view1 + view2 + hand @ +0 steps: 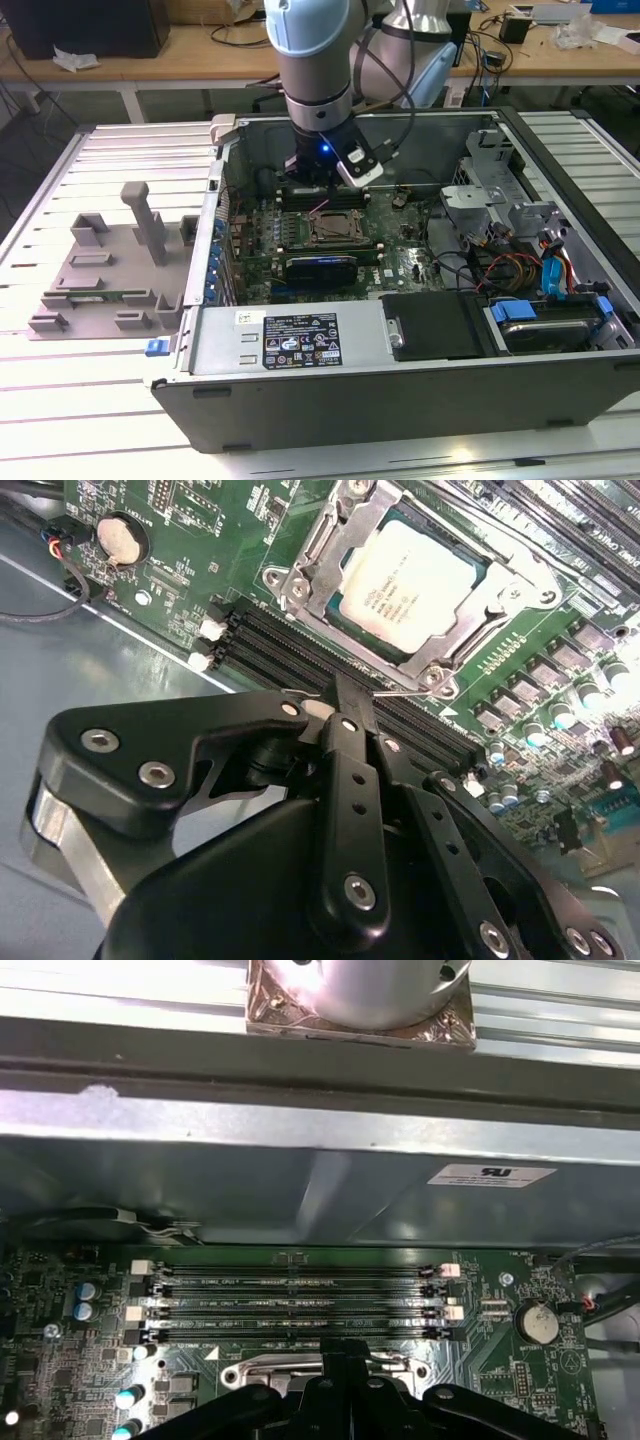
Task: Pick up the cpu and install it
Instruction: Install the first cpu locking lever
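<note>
The cpu (405, 578), a square chip with a shiny silver top, lies flat inside the motherboard socket (300, 580), framed by the socket's metal bracket. In the exterior view the socket (333, 228) sits mid-board inside the open computer case, and my gripper (323, 190) hangs just behind it under the arm's wrist. In the second wrist view my gripper (352, 685) is shut with its thin black fingers pressed together, holding nothing. Its tip stands over the memory slots right beside the socket's edge. The first wrist view shows the fingertips (347, 1360) at the socket frame's rim.
Black memory slots (300, 1295) run along the socket. A coin battery (537, 1322) sits on the board. The case's metal wall (300, 1180) rises close behind. A drive cage and cables (510, 230) fill the exterior view's right. A grey fixture (110, 270) lies outside the case on the left.
</note>
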Robot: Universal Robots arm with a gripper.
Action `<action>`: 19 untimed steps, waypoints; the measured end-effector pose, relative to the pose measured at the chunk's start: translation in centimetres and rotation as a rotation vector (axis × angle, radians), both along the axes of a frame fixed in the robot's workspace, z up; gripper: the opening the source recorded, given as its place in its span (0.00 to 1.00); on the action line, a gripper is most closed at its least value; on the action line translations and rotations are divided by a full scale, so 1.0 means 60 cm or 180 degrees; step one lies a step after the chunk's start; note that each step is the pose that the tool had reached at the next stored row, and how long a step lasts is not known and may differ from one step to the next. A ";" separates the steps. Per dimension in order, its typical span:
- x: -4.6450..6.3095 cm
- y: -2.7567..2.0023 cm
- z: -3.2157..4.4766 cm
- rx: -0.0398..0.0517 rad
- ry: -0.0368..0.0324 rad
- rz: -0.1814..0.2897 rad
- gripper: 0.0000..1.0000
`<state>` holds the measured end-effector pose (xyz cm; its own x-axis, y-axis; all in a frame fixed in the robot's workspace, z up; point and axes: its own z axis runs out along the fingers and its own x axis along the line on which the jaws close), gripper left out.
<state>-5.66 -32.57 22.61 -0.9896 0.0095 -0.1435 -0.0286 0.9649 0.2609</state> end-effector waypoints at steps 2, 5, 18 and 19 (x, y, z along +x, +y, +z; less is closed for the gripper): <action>-0.002 0.0001 -0.003 -0.0002 -0.0056 0.0000 0.11; -0.004 0.0000 -0.005 -0.0008 -0.0114 0.0000 0.11; -0.014 0.0025 -0.013 -0.0024 -0.0248 -0.0012 0.11; -0.015 0.0033 -0.013 -0.0024 -0.0259 -0.0021 0.11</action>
<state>-6.55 -32.37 21.82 -0.9746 0.0145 -0.2237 -0.0432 0.9671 0.2507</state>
